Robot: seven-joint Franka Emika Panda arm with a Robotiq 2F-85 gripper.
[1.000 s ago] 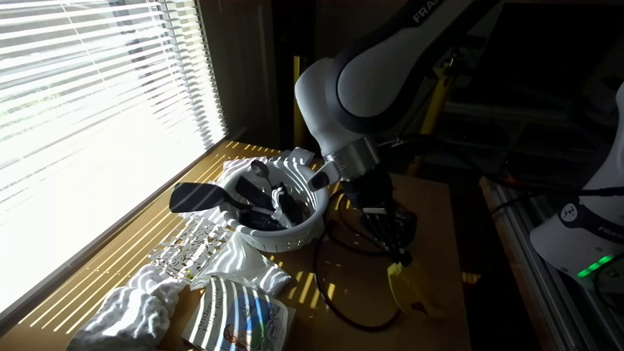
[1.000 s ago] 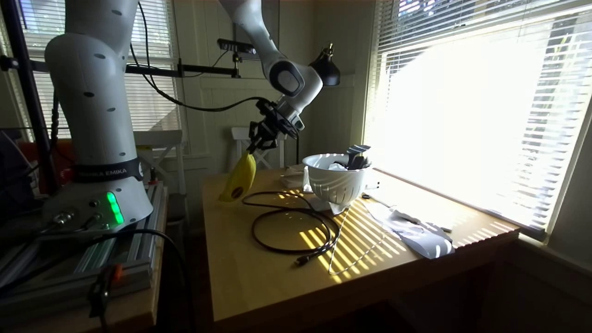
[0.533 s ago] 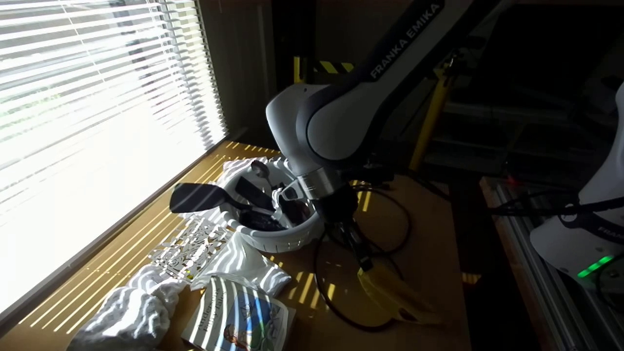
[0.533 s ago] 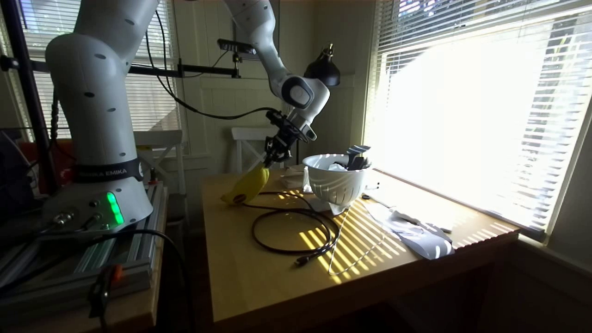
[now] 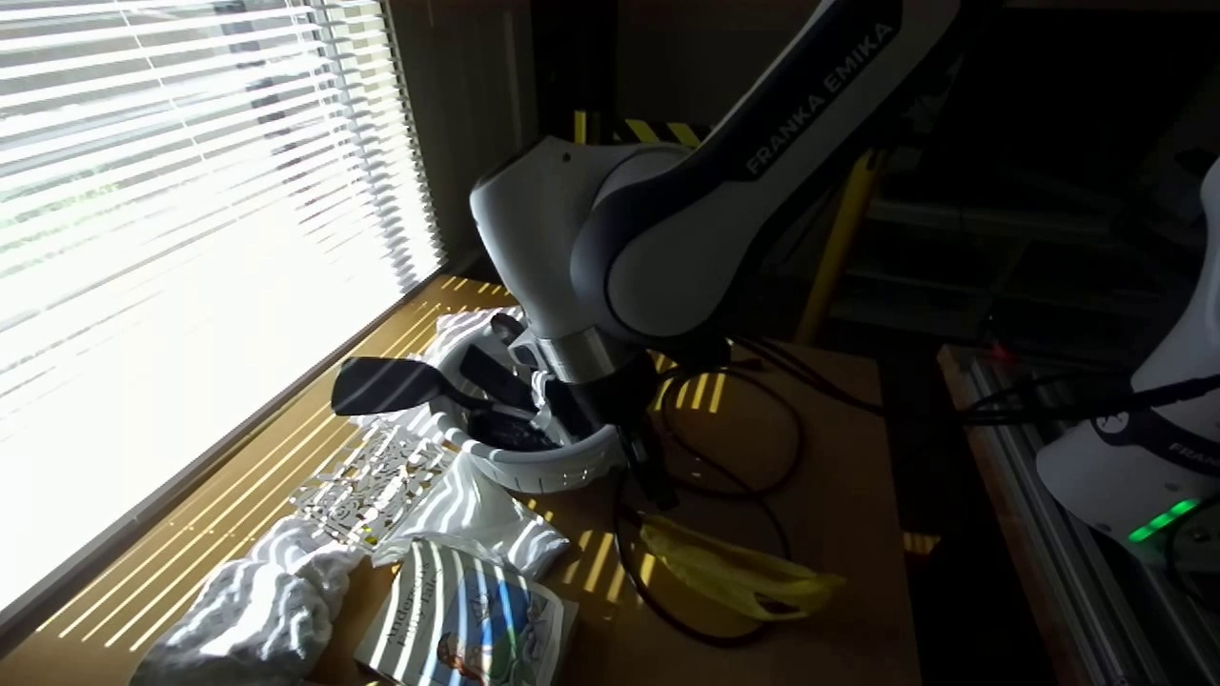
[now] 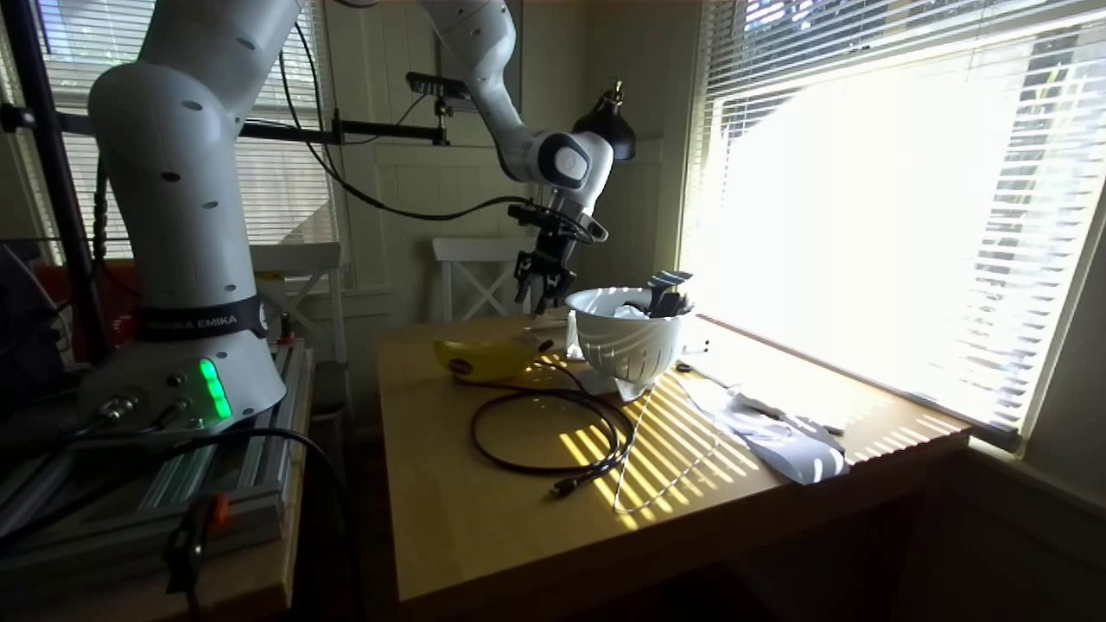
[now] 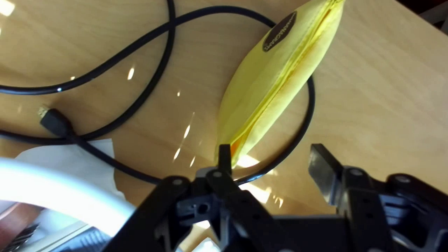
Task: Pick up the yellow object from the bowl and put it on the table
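Gripper (image 7: 271,156) spread wide, yellow pouch (image 7: 271,84) chilling toward the robot-side edge of the tabletop (image 6: 467,518); white bowl (image 6: 626,350) nearer the window-side edge, black spatula (image 5: 383,386) poking out.

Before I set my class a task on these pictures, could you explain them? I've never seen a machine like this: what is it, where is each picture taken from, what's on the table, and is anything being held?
The machine is a jointed robot arm ending in a two-fingered claw. Two pictures look at the table from different places outside the robot. The third is taken from the robot's wrist, looking down, with the claw at the bottom.

On the table, a yellow banana-shaped pouch lies across a looped black cable. A white bowl stands nearby; in an exterior view, a dark spatula sticks out over its rim and a book lies flat.

Nothing is held: the claw is open, and the pouch rests on the table.
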